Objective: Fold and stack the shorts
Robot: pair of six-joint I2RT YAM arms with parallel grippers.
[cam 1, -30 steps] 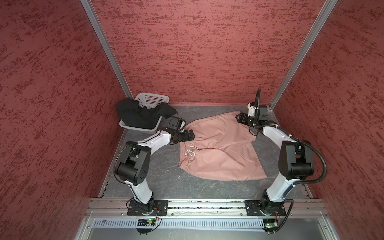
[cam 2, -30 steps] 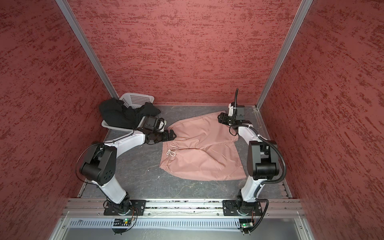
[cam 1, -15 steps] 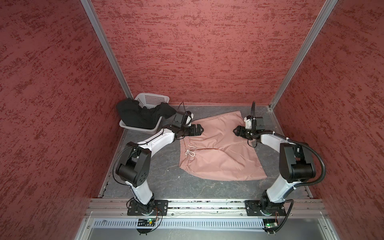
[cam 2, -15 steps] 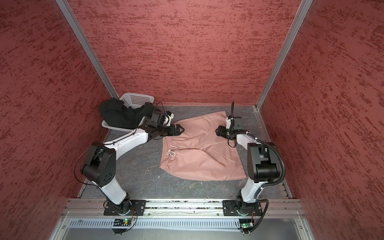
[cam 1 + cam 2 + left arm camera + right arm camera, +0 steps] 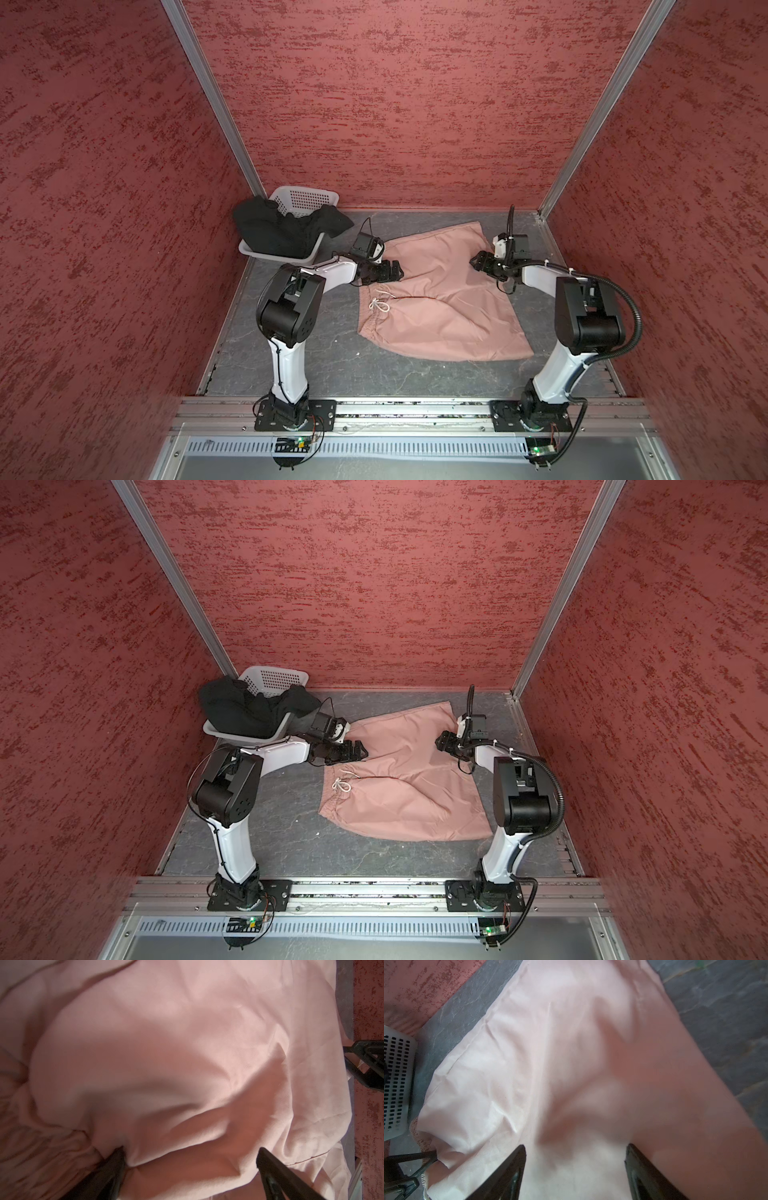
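- Shorts (image 5: 440,303) of dusty pink cloth lie spread flat on the dark grey surface (image 5: 316,361), between the two arms, in both top views.
- Their gathered elastic waistband (image 5: 365,320) faces the left arm. A white drawstring (image 5: 379,306) lies knotted just beside it, and the two legs fan out toward the right arm and the back wall.
- The cloth looks matte and soft, with shallow wrinkles and a dark crease running from the drawstring across the middle.
- The left claw (image 5: 394,272) sits low at the far end of the waistband. In the left wrist view its fingers (image 5: 116,1165) stand wide apart, with pink fabric bulging between them but not clamped.
- The right claw (image 5: 478,261) hangs over the edge of the far leg. In the right wrist view its fingers (image 5: 513,1165) are likewise apart above loose fabric, gripping nothing.
- The black shorts (image 5: 274,232) are bunched in a heap in the white perforated basket (image 5: 305,196) at the far left corner. One end spills over its rim toward the pink pair.
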